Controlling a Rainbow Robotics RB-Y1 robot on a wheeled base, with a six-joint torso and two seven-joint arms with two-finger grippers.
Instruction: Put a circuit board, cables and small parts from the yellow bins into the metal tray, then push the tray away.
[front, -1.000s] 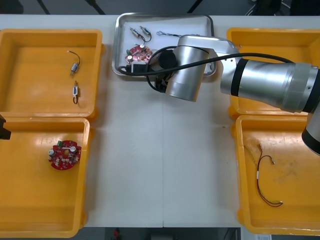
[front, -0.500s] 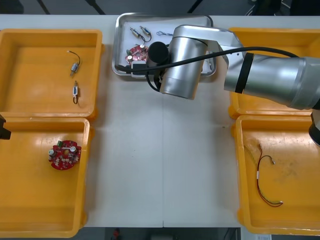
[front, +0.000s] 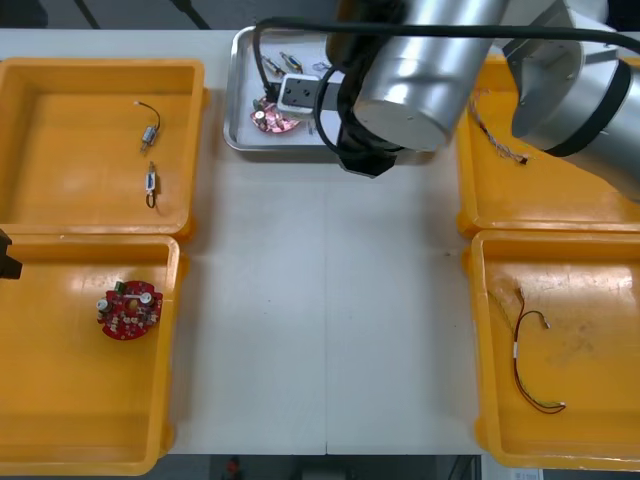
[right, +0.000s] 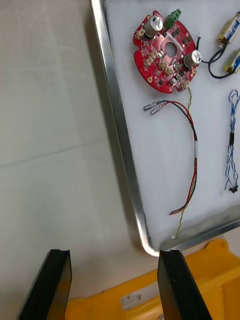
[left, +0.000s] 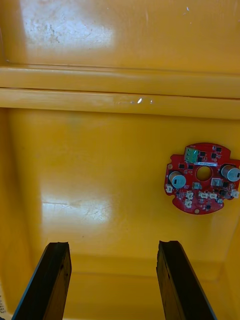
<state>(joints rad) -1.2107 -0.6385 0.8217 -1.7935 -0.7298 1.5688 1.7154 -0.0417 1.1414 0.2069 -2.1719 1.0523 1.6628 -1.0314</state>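
As the left hand (left: 112, 245) hangs spread apart over a left bin (left: 100, 165), the right hand (right: 115, 255), likewise apart, hovers above the surface (right: 50, 125) beside the tray (right: 117, 135) holding a board (right: 167, 57), cables (right: 192, 145) and parts (right: 227, 30); an off-centre push could jam it against the right bin (right: 210, 272).

Overhead, close wrists; common metal tray (front: 236, 110)
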